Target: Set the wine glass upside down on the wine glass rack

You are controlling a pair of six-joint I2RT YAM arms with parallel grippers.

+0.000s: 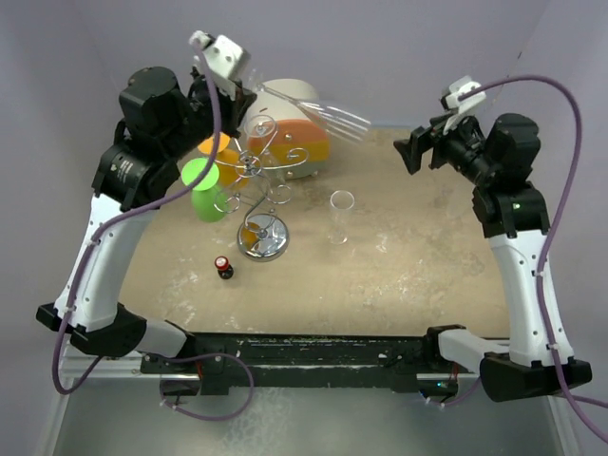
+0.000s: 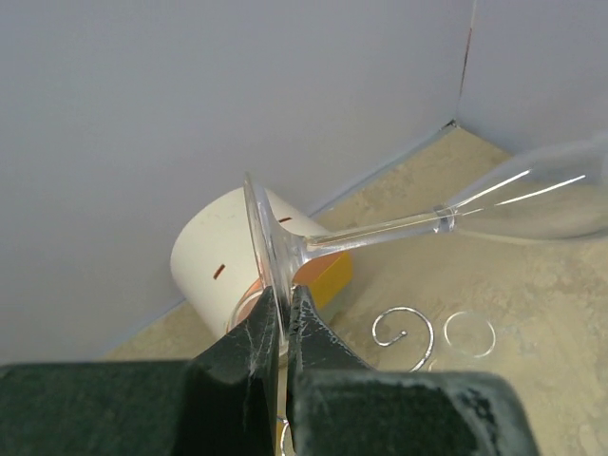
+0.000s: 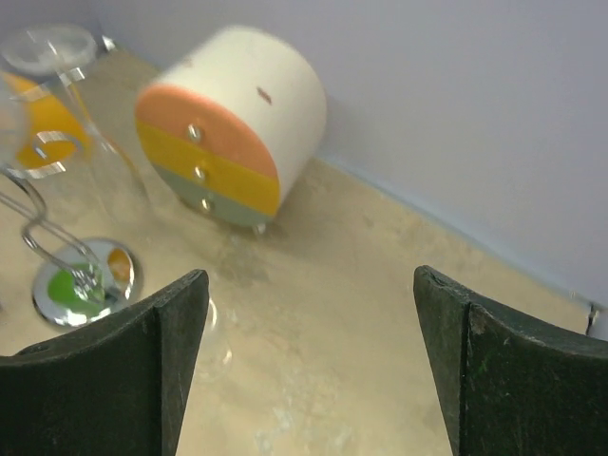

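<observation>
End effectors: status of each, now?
Left end effector: closed on the wine glass, gripping its foot.
Right end effector: open, holding nothing.

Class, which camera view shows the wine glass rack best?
The top view: the whole rack shows, from curled arms down to round base. The left wrist view catches only two curls. The right wrist view shows only its base and some wire.

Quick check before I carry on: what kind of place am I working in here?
Most likely a lab test cell, not a home: plain walls box in the tabletop, two robot arms are bolted at its near edge, and the wine glass rack stands near a toy-like drum.
</observation>
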